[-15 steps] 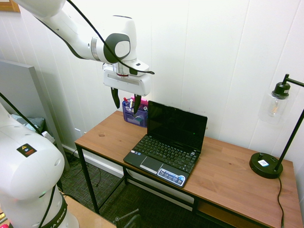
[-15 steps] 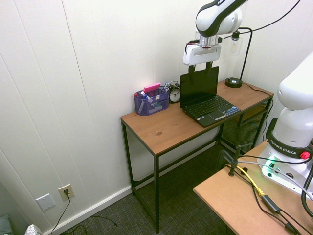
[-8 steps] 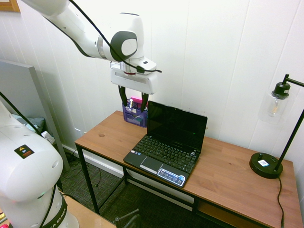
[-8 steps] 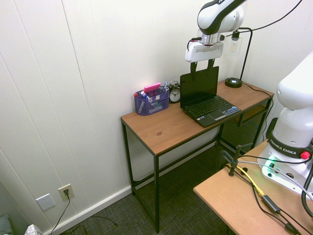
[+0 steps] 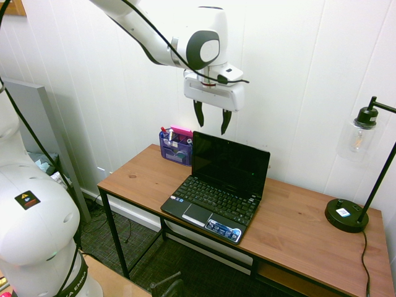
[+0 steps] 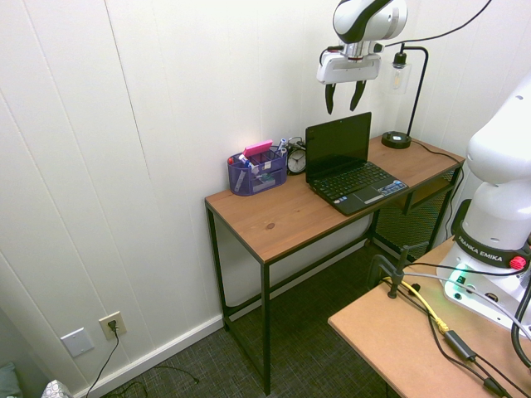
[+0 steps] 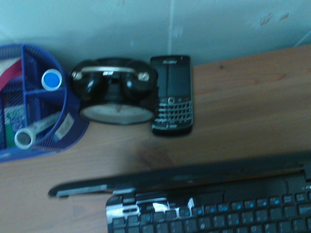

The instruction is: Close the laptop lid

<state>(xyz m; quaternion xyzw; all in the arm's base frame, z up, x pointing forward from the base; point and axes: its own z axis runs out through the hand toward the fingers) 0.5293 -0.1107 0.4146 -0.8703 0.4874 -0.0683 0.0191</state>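
Laptop lid [image 5: 230, 162] upright at the far side of the keyboard base [image 5: 213, 204], open and tilted slightly back, dark screen facing near. Gripper [image 5: 211, 129] just above the lid's top edge, toward its left end, fingers pointing down, spread apart, with nothing between them. Exact depth against the lid, near or far side, perhaps uncertain from these angles.

Farther out, behind and left of the lid: black alarm clock [image 6: 296, 160], with a keypad phone [image 7: 172, 92] just to its right, by the wall. Left of the clock, purple mesh organizer [image 5: 176, 154] with pens. Well to the right, black lamp [image 5: 346, 215] on the same wooden desk [image 5: 297, 229].

Step in hand, by judgement: lining up over the lid, closing push yet to be made. Next, need to reach the lid's far face clear of clock and phone, then press near and downward, following the hinge arc. Too hard a push: likely to slide the light netbook nearer.
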